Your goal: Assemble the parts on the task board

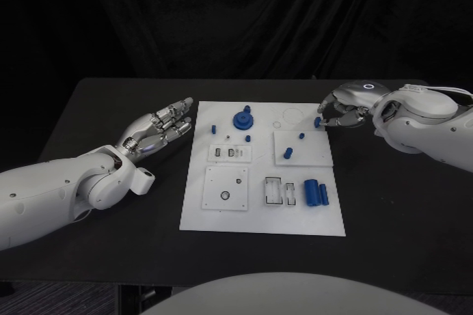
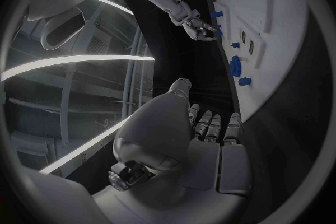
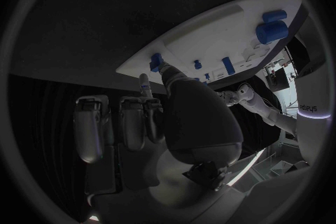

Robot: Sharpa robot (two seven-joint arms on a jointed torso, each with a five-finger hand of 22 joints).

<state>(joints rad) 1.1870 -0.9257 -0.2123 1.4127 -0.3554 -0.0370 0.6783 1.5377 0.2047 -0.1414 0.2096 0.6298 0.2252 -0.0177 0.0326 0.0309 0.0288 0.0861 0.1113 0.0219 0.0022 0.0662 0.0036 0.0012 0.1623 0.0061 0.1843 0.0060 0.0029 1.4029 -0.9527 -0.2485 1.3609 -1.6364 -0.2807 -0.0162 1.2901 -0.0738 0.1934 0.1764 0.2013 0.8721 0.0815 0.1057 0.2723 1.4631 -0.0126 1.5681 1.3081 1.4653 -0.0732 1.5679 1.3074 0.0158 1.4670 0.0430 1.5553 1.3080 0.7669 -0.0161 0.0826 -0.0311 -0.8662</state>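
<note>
Black table [image 1: 109, 110], left hand [image 1: 163, 127] outstretched

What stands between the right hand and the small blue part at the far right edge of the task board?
Nothing visible does. The right hand is already at the small blue part, with its fingers touching it at the edge of the task board.

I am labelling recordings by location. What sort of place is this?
Probably a robotics lab test bench: a black table against a dark backdrop, a white task board with blue parts, and the right robot hand at a part.
</note>
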